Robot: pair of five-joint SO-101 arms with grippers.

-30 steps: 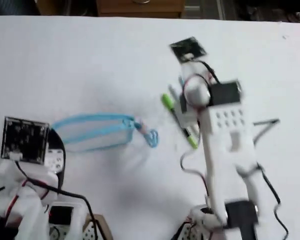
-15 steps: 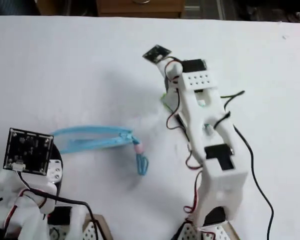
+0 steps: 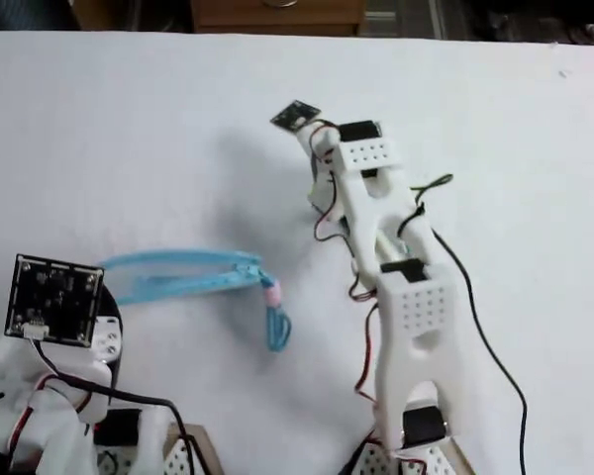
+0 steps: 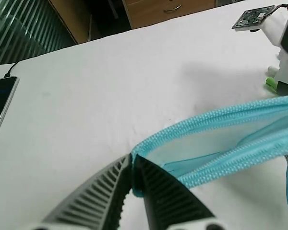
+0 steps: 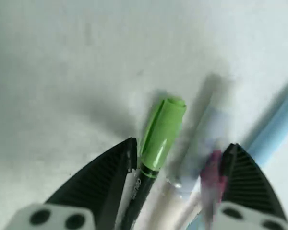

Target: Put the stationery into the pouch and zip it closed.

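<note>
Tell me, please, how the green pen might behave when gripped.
The green pen looks round and smooth, so it may roll or slip. Slim and straight, it is probably stiff and light. A pale pen close by might get nudged.

**Left arm** (image 3: 54, 416): drawn in close to its own base, wrist camera board on top.

**Left gripper** (image 4: 133, 179): ribbed dark fingers (image 4: 158, 199) pressed together. The end of the blue pouch (image 4: 206, 117) is pinched between their tips.

**Right arm** (image 3: 408, 307): stretched out away from its base, wrist bent downward at the far end.

**Right gripper** (image 5: 180, 160): pointing down, jaws spread wide. The two dark fingers (image 5: 110, 170) are well apart. They straddle a green marker (image 5: 162, 127), which lies just inside one finger.
</note>
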